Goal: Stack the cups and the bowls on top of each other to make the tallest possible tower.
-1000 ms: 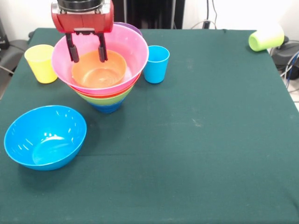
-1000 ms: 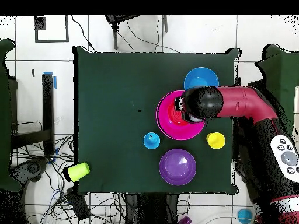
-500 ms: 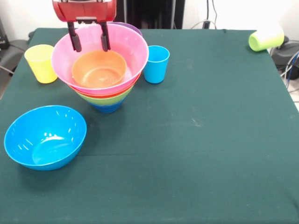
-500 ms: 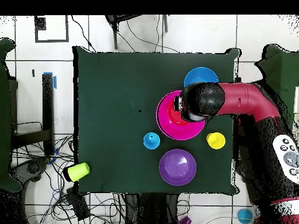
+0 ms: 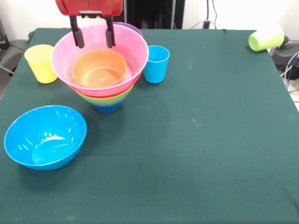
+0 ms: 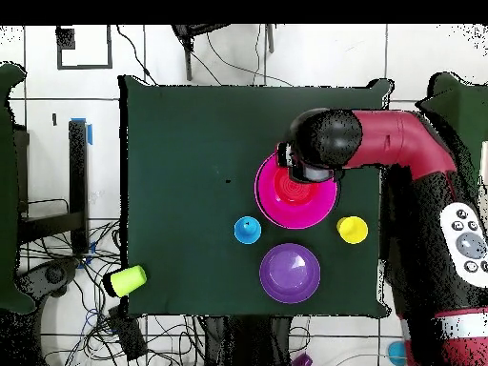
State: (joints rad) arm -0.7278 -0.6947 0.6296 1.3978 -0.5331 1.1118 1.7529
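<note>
Since 1 second ago we see the gripper (image 5: 94,38) has risen out of the tower (image 5: 100,74): its 2 black fingers (image 5: 77,37), which then reached down beside the small orange bowl (image 5: 98,68), now hang above the large pink bowl (image 5: 131,49). The fingers are apart and hold nothing. In the overhead view the arm (image 6: 381,143) has swung toward the picture's top and now hides the light blue bowl.

Directly beneath the gripper the small orange bowl sits inside the large pink bowl, which tops the nested stack; under it we make out orange-red and lime green rims and the small dark blue bowl (image 5: 107,108) at the base. Behind the gripper a purple bowl's (image 5: 131,28) edge peeks past the pink rim. In the front view, the yellow cup (image 5: 41,63) stands to the gripper's left, the light blue cup (image 5: 156,64) to its right beside the tower. The light blue bowl (image 5: 45,136) lies nearer the camera, apart from the stack. The lime green cup (image 5: 266,37) lies on its side, far to the right.
</note>
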